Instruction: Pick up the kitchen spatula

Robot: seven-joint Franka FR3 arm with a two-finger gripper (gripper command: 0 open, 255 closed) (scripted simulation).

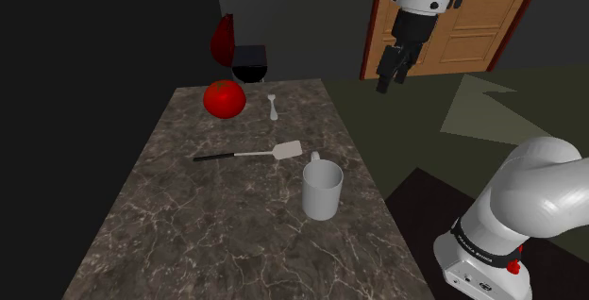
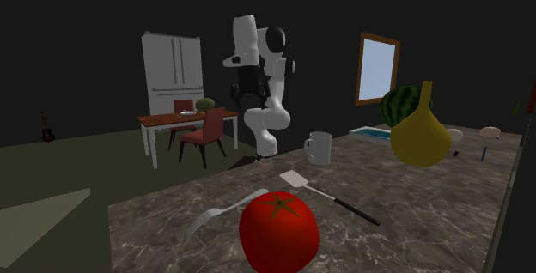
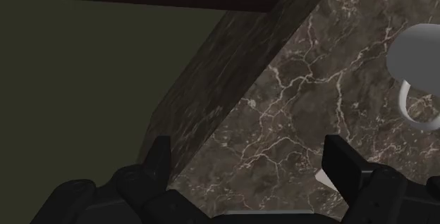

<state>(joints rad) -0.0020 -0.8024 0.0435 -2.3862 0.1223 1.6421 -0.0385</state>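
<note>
Fingers (image 3: 159,160) of the gripper (image 1: 388,82) are spread apart, and nothing is held between them. The gripper is seen high above the table's (image 1: 189,241) edge. The spatula (image 1: 249,154) is laid flat on the marbled top, between the tomato (image 1: 225,99) and the mug (image 1: 322,191), its pale blade toward the mug.

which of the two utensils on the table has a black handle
The spatula, with the flat pale blade, lying near the white mug. Its handle is black, while the fork near the tomato is pale from end to end.
</note>
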